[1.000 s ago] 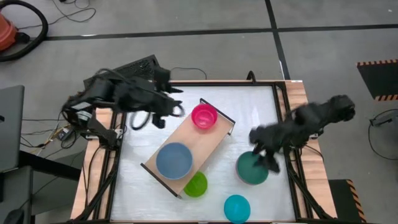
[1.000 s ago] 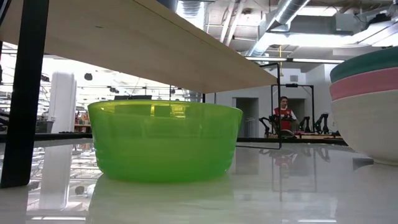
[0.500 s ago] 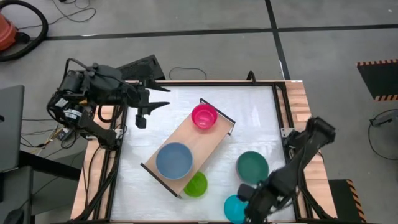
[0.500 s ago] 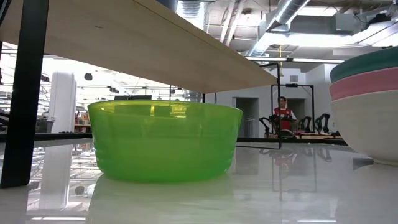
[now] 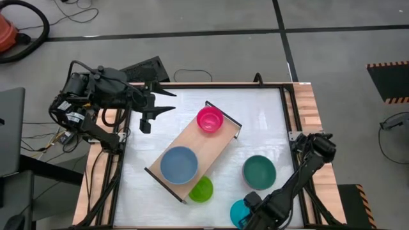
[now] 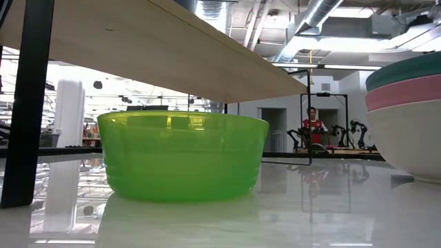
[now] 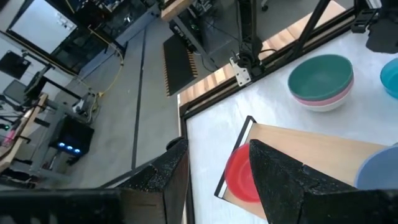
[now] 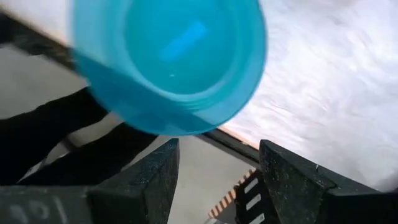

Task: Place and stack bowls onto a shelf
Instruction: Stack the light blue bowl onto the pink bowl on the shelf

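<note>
Right jaws [image 8: 214,180] spread wide, nothing between them, sitting right over the cyan bowl [image 5: 240,213] at the counter's [image 5: 268,121] near edge; looks like a line-up for a rim grab, not yet closed. Left jaws [image 5: 157,110] part open and empty, parked over the far left corner, out of the way. Lime green bowl [image 5: 201,190] sits on the counter, tucked against the shelf's [image 5: 211,148] near end, partly under the board in the low view. Teal bowl [image 5: 259,172] tops a stack with pink and white beneath, behind the cyan one, right of the shelf. Shelf lies diagonal mid-counter, blue bowl [image 5: 179,164] on its near half, magenta bowl [image 5: 210,119] on the far end. Likely snag: free board is the middle strip only
</note>
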### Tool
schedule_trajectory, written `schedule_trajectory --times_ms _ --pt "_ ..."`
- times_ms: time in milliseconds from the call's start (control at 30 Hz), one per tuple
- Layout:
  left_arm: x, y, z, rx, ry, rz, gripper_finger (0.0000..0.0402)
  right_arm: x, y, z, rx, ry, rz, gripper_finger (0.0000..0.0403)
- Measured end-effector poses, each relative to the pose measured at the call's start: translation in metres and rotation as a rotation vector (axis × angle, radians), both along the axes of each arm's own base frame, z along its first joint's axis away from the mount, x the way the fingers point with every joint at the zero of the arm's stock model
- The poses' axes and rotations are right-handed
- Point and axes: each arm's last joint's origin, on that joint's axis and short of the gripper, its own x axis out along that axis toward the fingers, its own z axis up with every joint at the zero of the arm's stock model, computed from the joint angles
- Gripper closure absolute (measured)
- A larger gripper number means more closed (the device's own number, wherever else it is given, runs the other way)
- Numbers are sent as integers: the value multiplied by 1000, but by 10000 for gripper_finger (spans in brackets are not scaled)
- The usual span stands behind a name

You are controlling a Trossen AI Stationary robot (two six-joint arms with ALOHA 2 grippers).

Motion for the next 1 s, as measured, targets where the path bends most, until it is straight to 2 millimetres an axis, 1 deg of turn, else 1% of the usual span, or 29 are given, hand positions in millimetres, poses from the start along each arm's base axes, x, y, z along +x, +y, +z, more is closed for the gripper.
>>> schedule_trajectory --times_ms 233,300,400,533,600,667,733,833,867,1000 --pt "0 0 -1 -15 8 8 248 5 2 -20 -25 47 -21 157" --pt "-1 0 -2 -14 16 8 248 6 2 -30 -10 38 -41 157" --pt "-1 0 -2 -13 18 8 248 1 -3 -46 -25 62 -86 157" --pt "-1 0 -2 -12 19 12 248 -2 -5 -56 -10 84 -112 165" --pt "-1 0 -2 -12 19 12 248 -2 -5 -57 -6 83 -113 183" --pt "-1 0 -2 -10 19 14 248 0 -7 -58 0 79 -120 218" --pt "-1 0 -2 -9 19 18 248 2 -9 -58 -2 79 -124 267" --pt "-1 1 -2 5 20 30 248 4 -11 -58 0 76 -125 360" --pt "-1 1 -2 9 21 29 248 6 -12 -57 6 68 -116 377" --pt "-1 1 -2 33 29 20 248 12 -15 -46 9 69 -65 380"
